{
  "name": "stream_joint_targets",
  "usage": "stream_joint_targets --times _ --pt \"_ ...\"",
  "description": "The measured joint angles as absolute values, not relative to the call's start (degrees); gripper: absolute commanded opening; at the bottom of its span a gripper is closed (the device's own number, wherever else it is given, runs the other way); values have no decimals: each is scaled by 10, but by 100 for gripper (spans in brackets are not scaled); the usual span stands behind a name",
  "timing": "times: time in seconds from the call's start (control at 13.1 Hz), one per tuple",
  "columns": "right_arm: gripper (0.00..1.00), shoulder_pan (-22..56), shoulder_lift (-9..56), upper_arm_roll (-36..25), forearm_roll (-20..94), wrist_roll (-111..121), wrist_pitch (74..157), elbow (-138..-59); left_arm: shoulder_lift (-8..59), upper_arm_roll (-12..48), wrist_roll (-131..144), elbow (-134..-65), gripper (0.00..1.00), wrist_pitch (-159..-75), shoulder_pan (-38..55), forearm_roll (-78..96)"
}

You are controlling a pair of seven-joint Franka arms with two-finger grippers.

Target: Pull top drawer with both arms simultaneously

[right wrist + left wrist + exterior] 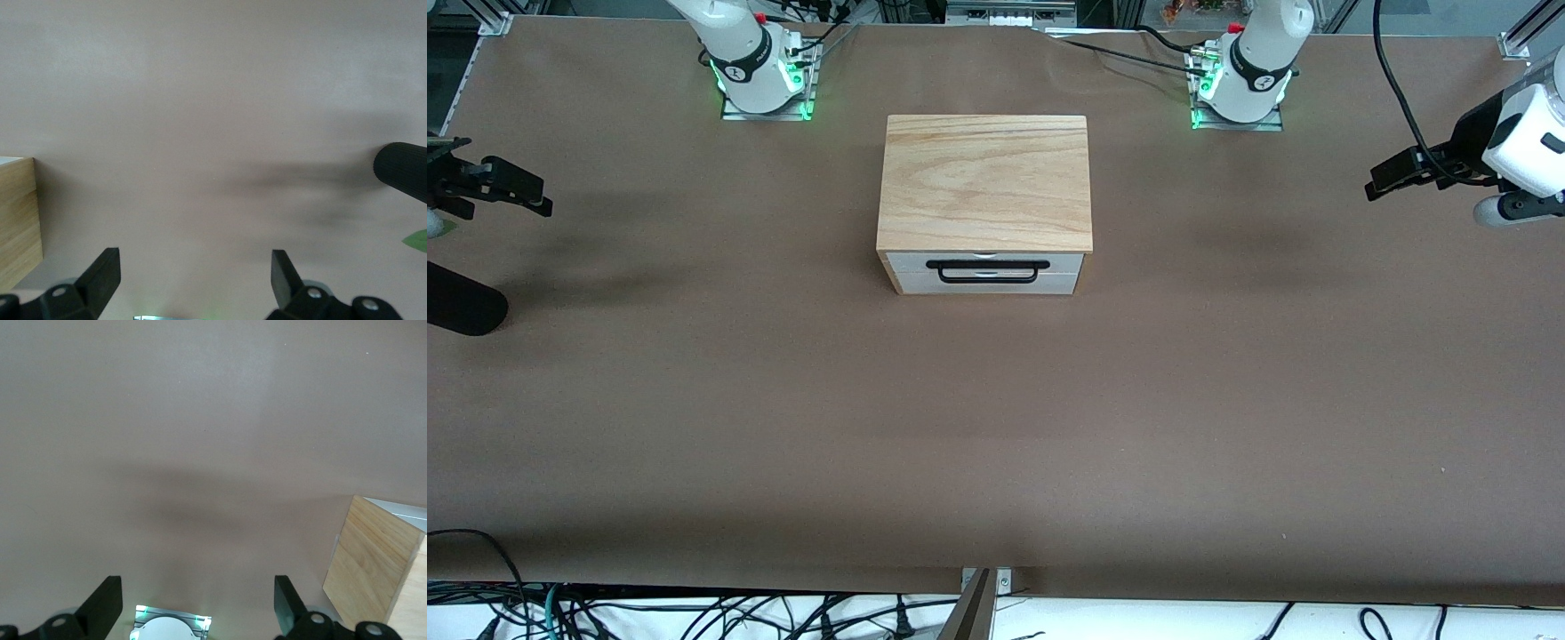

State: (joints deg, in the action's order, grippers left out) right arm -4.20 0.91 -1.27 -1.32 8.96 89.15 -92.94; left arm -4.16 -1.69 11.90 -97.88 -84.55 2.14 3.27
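Note:
The cabinet with a light wooden lid [985, 182] stands in the middle of the table. Its top drawer [1067, 264] is shut, its white front facing the front camera, with the long black bar handle [987, 265] across it. My left gripper [1383, 178] is open and empty, up in the air over the left arm's end of the table, well away from the cabinet. My right gripper [538, 196] is open and empty over the right arm's end. The left wrist view shows open fingers [107, 600] and a corner of the cabinet [370, 567]. The right wrist view shows open fingers [103, 273] and the cabinet's side [17, 220].
A black cylinder [458, 307] juts in at the right arm's end of the table and also shows in the right wrist view [403, 170]. The arms' green-lit bases [765, 84] [1236, 93] stand farther from the front camera than the cabinet. Brown paper covers the table [996, 427].

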Motion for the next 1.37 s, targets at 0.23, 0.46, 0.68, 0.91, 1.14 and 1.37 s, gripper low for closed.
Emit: stream_joint_targets --times 0.23,0.46,0.68,0.91,1.14,1.37 --pt "100 -42 9 -13 -13 90 891 -929 -41 -16 119 -979 100 -845 22 33" --pt "100 -42 9 -13 -13 90 891 -929 -41 2 119 -980 100 -845 4 20" --pt "100 -42 9 -13 -13 90 891 -929 -41 12 119 -980 100 -845 -2 18" --pt "100 -42 9 -13 -13 90 891 -929 -44 13 119 -982 100 -844 -2 18" --pt "100 -42 9 -13 -13 90 891 -929 -51 13 119 -990 100 -844 -4 18" --pt "100 -42 9 -13 -13 90 891 -929 -51 14 119 -991 100 -844 -4 18"
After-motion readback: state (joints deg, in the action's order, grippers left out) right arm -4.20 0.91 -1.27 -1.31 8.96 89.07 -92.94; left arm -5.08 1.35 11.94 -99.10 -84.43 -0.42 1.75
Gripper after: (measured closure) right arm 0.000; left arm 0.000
